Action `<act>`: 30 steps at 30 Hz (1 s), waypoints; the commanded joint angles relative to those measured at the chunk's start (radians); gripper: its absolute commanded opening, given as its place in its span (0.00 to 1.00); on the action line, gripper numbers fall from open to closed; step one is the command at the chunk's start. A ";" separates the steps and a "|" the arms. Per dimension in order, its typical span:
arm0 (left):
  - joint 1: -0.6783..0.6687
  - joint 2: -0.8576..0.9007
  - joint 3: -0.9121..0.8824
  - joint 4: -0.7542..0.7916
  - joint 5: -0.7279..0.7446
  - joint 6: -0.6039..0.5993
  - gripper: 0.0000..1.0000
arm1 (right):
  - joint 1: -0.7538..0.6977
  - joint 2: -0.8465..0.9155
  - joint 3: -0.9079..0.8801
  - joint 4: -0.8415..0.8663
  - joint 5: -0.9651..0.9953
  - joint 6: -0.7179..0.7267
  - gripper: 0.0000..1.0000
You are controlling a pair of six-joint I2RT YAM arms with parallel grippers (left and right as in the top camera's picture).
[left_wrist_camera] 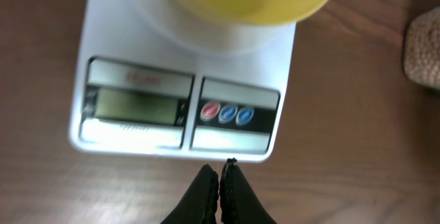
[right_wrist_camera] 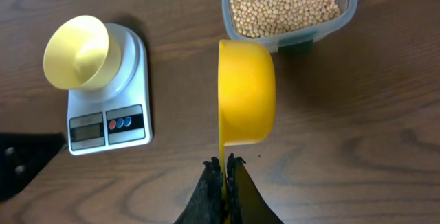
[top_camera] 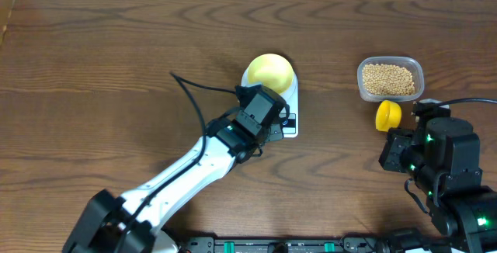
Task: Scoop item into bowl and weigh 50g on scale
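The counter (top_camera: 116,59) is dark brown wood with open grain and a low satin sheen. The scale (right_wrist_camera: 134,59) is smooth white plastic, its display (left_wrist_camera: 137,105) a dull grey pane (the buttons (left_wrist_camera: 227,114) beside it look glossy). The bowl (right_wrist_camera: 75,51) is pale yellow plastic, smooth and matt. The scoop (right_wrist_camera: 246,93) is brighter yellow plastic, faintly shiny. The tub (right_wrist_camera: 292,40) is clear plastic; the beans (right_wrist_camera: 283,5) are tan and matt. The fingers (left_wrist_camera: 203,196) are matt black.

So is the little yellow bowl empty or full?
Empty. In the right wrist view the bowl is bare yellow inside; the beans sit in the clear tub.
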 commanded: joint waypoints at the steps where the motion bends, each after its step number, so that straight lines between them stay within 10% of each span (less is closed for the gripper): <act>1: -0.002 0.061 0.004 0.059 -0.028 -0.002 0.07 | -0.008 -0.002 0.020 0.001 0.012 -0.026 0.01; 30: -0.004 0.286 0.004 0.209 -0.068 -0.018 0.07 | -0.008 -0.002 0.020 0.003 0.016 -0.053 0.01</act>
